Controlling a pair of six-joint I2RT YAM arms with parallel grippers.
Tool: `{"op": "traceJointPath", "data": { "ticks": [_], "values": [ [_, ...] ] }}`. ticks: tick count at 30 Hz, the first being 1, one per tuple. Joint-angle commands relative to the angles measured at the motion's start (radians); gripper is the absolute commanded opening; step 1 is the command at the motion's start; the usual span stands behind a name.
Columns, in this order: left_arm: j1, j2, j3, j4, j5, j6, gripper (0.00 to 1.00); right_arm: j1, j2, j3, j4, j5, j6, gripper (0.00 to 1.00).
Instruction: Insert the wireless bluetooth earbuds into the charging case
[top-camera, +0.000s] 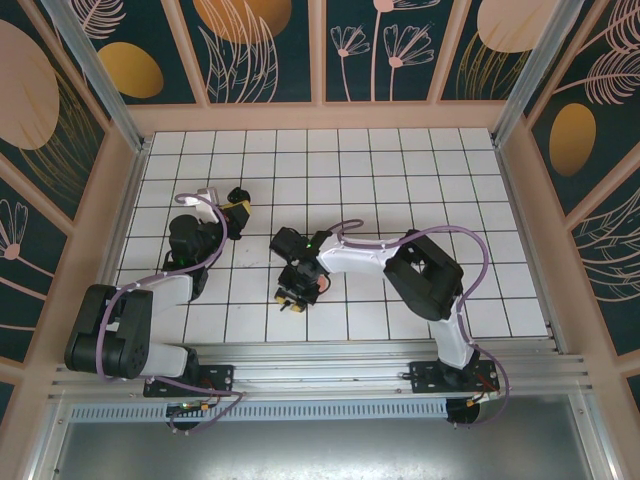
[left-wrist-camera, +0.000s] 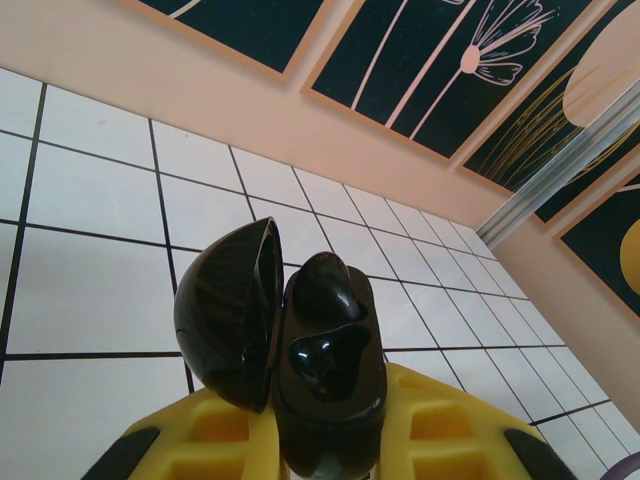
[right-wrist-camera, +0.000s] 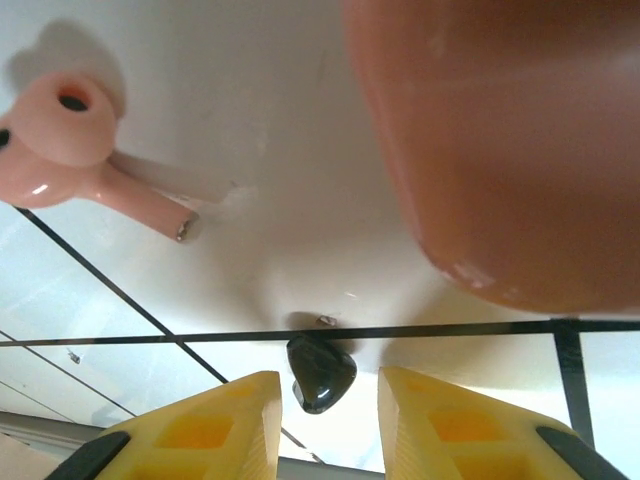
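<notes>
My left gripper (left-wrist-camera: 320, 405) is shut on the open black charging case (left-wrist-camera: 330, 400), lid (left-wrist-camera: 225, 310) swung to the left. A black earbud (left-wrist-camera: 325, 290) sits in its upper socket; the lower socket (left-wrist-camera: 322, 365) is a bare glossy hollow. In the top view the left gripper (top-camera: 237, 206) holds the case at the table's left. My right gripper (top-camera: 290, 297) points down near the table's front edge. Its yellow fingers (right-wrist-camera: 215, 420) stand open around a black earbud (right-wrist-camera: 320, 372) lying on the tile, a gap on each side. A pink earbud (right-wrist-camera: 75, 140) lies further off to the left.
A large pink rounded case (right-wrist-camera: 500, 150) lies close beyond the right gripper, to its right. The white grid table (top-camera: 420, 180) is walled by a peach frame (top-camera: 320, 118) at the back and sides.
</notes>
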Motion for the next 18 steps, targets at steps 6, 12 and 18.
{"op": "traceJointPath", "data": {
  "ticks": [6,12,18],
  "values": [
    [0.007,-0.008,-0.004,0.031,0.019,-0.012,0.08,-0.009,0.0,0.007,-0.016,0.018,0.007,0.3],
    [0.006,-0.01,-0.004,0.029,0.019,-0.011,0.08,-0.018,0.014,0.015,-0.019,0.013,-0.01,0.29],
    [0.006,-0.013,-0.004,0.025,0.017,-0.008,0.08,-0.019,0.028,0.013,-0.003,-0.004,-0.013,0.27]
  ]
}}
